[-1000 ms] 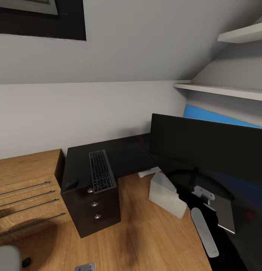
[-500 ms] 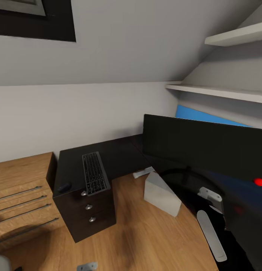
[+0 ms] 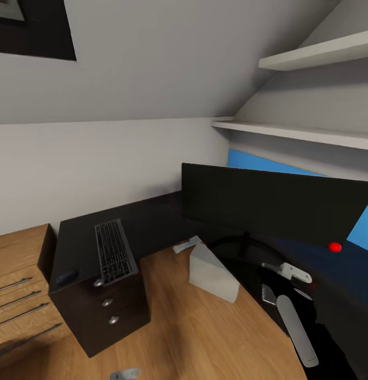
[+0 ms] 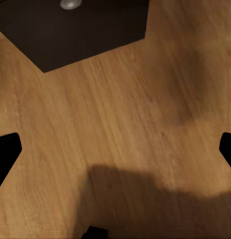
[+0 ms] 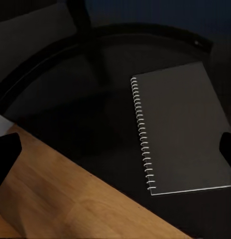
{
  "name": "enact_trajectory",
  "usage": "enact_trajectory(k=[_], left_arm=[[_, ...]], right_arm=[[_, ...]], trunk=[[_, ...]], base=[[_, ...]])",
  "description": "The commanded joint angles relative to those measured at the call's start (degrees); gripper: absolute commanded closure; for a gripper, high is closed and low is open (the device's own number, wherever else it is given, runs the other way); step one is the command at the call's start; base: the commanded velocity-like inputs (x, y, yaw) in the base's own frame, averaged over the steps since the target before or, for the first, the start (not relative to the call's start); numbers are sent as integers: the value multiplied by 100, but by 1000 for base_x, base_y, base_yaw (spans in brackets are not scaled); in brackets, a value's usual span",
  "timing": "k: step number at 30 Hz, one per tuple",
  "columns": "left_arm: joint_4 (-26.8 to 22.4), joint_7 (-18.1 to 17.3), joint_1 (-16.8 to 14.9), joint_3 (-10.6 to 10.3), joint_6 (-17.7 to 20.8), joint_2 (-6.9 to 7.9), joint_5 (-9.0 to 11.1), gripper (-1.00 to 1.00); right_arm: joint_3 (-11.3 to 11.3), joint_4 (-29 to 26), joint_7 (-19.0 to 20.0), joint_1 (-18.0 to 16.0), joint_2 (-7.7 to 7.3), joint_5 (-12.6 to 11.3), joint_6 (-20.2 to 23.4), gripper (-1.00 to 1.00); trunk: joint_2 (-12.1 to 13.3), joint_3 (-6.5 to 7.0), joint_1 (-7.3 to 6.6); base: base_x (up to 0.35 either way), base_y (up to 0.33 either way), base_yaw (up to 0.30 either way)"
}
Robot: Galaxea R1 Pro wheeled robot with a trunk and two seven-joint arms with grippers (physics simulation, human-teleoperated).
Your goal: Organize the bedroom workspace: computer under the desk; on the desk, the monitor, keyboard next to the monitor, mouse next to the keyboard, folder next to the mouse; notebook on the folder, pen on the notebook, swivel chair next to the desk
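Note:
A wide black monitor (image 3: 273, 203) stands on the dark L-shaped desk (image 3: 152, 221). The grey keyboard (image 3: 114, 252) lies on the desk's left wing, with the dark mouse (image 3: 66, 276) at its near-left corner. A white computer case (image 3: 211, 272) sits tilted on the wooden floor by the desk's inner corner. My right gripper (image 5: 115, 149) hangs open over a grey spiral notebook (image 5: 182, 129) beside the monitor's ring-shaped stand (image 5: 95, 55). My left gripper (image 4: 115, 149) is open above bare floor, close to the drawer unit (image 4: 70, 35). A small red object (image 3: 335, 246) shows on the desk under the monitor.
A wooden dresser (image 3: 15, 274) stands left of the desk. Two white shelves (image 3: 305, 53) run along the sloped wall at right, with a blue panel (image 3: 247, 160) behind the monitor. My right arm's white link (image 3: 294, 327) crosses the desk's near edge.
The head camera has swung to the right, so the whole scene slid left in the picture. The small red object has come further into sight below the monitor.

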Motion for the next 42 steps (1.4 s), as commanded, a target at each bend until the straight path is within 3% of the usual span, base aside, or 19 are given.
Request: enact_trajectory(k=[1, 6, 16, 17, 25, 42], left_arm=[[8, 41, -7, -57, -35, 3, 61, -100], [37, 37, -8, -114, -35, -6, 61, -100], [44, 37, -8, -134, -27, -8, 62, -100], [45, 37, -8, -137, -27, -8, 61, -100], [44, 37, -6, -139, -34, -13, 53, -100], [44, 42, -8, -139, -35, -10, 58, -100]], right_arm=[[7, -1, -46, -5, -5, -37, 15, -100], [12, 20, -39, -5, -9, 26, 15, -100], [51, 433, 18, -6, -1, 428, -108, -100], [51, 786, 88, -9, -3, 558, -387, -100], [36, 2075, 531, -98, -92, 969, -985, -100], [27, 3180, 664, -509, -396, 1020, -1741, -100]], trunk=[[-4, -1, 3], [-4, 26, 3], [-4, 34, 3], [-4, 34, 3], [-4, 35, 3], [-4, 35, 3]], base=[[258, 0, -219], [293, 0, -213], [138, 0, -36], [12, 0, -3], [4, 0, -1], [88, 0, 0]])
